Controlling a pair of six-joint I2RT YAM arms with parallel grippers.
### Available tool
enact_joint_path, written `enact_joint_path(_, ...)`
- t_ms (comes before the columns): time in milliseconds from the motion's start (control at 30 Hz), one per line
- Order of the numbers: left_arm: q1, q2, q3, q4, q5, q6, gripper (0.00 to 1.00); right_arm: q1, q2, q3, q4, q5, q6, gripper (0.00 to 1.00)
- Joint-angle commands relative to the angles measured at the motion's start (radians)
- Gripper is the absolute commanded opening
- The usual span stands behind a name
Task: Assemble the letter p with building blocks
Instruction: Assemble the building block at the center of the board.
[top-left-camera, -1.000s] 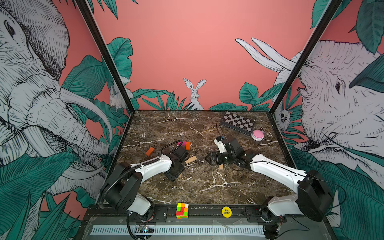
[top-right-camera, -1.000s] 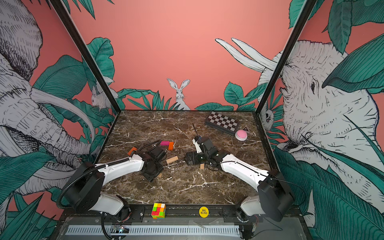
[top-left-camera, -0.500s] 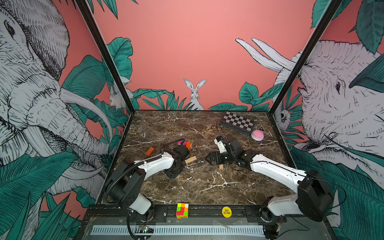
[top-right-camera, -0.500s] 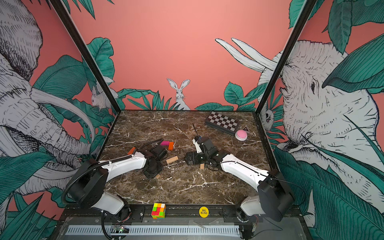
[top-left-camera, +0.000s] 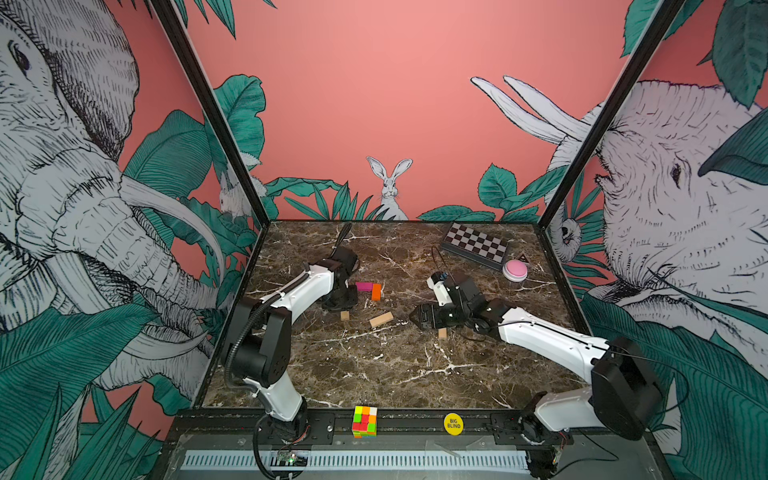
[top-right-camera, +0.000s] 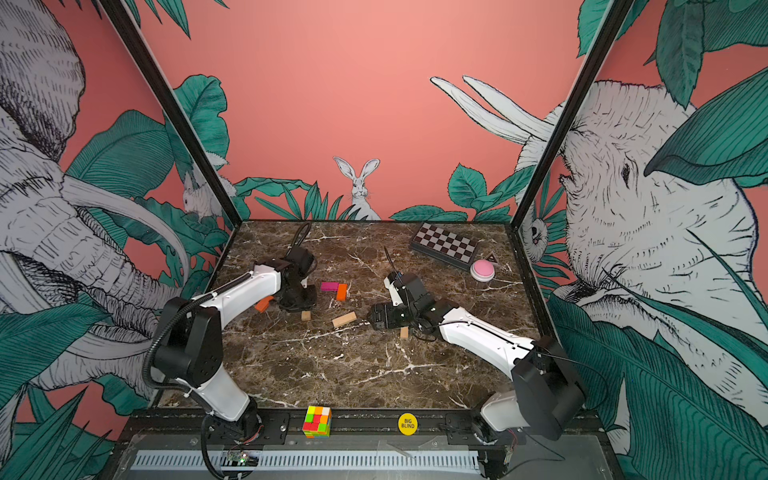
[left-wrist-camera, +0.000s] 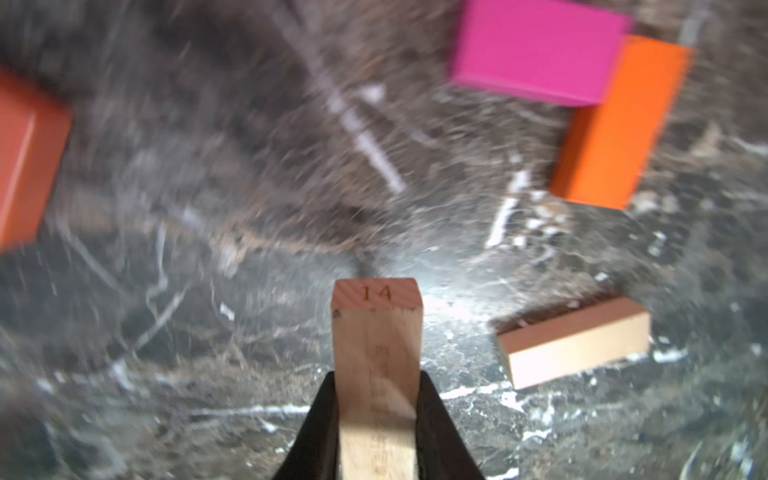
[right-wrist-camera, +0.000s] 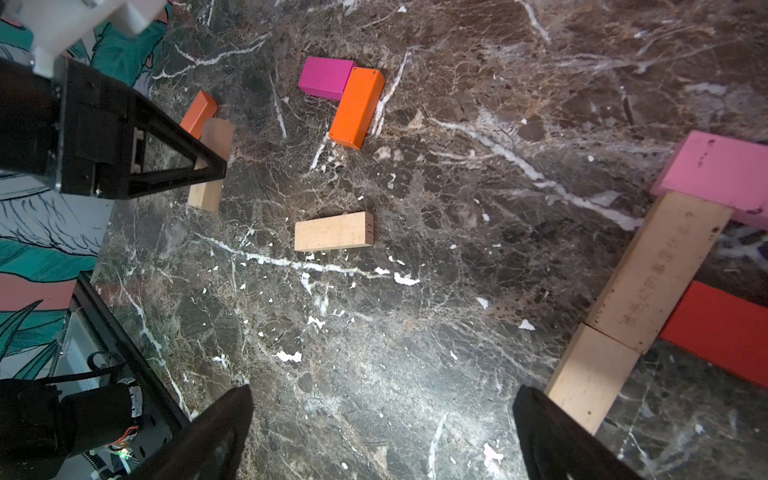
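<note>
In both top views I am reaching my left pincer (top-left-camera: 340, 302) (top-right-camera: 296, 301) down over the marble table (top-left-camera: 374, 374). It is clamping narrow on the held tan block (top-left-camera: 345, 316) (top-right-camera: 306, 316), which is sticking out below it; I cannot tell whether that end is touching the marble. The magenta block (top-left-camera: 364, 286) and the orange block (top-left-camera: 376, 291) are lying just beside it, touching in an L, and the loose tan block (top-left-camera: 381, 319) is lying flat between my two pincers. My right pincer (top-left-camera: 419, 318) is hanging low near that block, and a tan piece (top-left-camera: 442, 333) is peeking out from under that arm. In a top view the red-orange block (top-right-camera: 264, 304) is showing beside my left arm. Through the left wrist camera my black fingers (left-wrist-camera: 324, 411) are pressing both sides of the held tan block (left-wrist-camera: 376, 332), whose end face is bearing a 14. Through the right wrist camera my right pincer (right-wrist-camera: 384, 390) is standing wide with nothing between its fingers (right-wrist-camera: 224, 428), and the loose tan block (right-wrist-camera: 333, 231) is lying well apart from it. To one side the upper tan plank (right-wrist-camera: 660, 270) and lower tan plank (right-wrist-camera: 594, 382) are lying end to end. The pink block (right-wrist-camera: 719, 174) is meeting the upper plank's far end, and the red block (right-wrist-camera: 723, 328) is lying against its side. One fingertip is overlapping the lower plank's end, but I cannot tell whether it is touching.
</note>
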Motion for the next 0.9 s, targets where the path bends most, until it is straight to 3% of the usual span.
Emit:
enact_joint_path(0, 0.001, 0.069, 0.077, -0.093, 0.048, 0.231, 0.11, -0.004, -0.004, -0.017, 0.044, 0.001, 0.021, 0.98)
enact_joint_path(333, 0.001, 0.181, 0.124, -0.041, 0.098, 0.242, 0.08, -0.004, -0.056, -0.061, 0.047, 0.027, 0.036, 0.98)
enact_joint_path(867, 0.001, 0.270, 0.161, -0.024, 0.018, 0.102, 0.03, -0.003, -0.051, -0.094, 0.088, 0.014, 0.064, 0.98)
